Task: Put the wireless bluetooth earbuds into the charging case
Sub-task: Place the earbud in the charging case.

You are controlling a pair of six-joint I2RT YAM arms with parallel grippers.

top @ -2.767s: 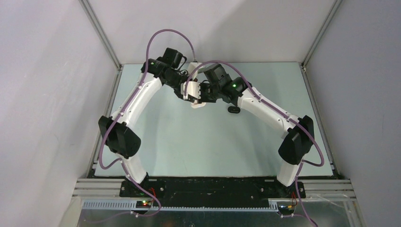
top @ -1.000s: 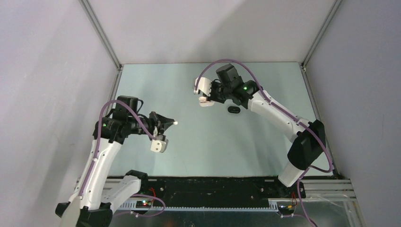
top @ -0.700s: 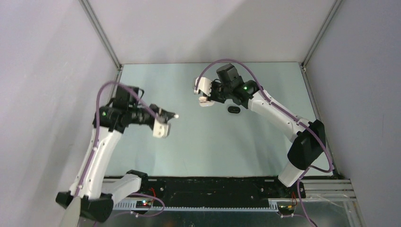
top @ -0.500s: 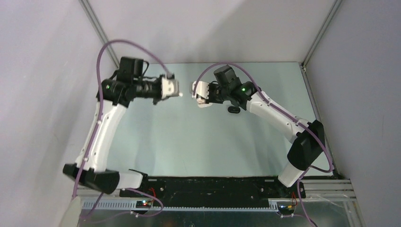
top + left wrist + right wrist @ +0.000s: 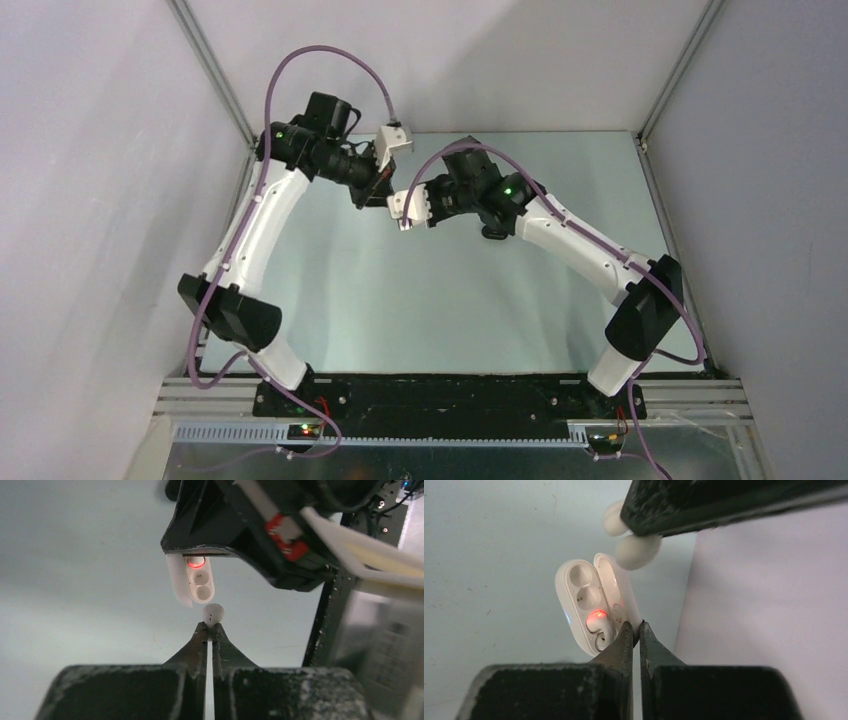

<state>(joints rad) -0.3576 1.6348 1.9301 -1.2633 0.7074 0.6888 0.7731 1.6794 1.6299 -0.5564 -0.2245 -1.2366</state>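
Facing one case (image 5: 199,581): perhaps one earbud (image 5: 213,614)

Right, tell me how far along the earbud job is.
Done: the white case is open, pinched in the right claw. In hand: the left claw grips a white bud just short of the case's empty wells, not yet in. Left: seat it. A red light glows at one end; whether a bud sits there I cannot tell.
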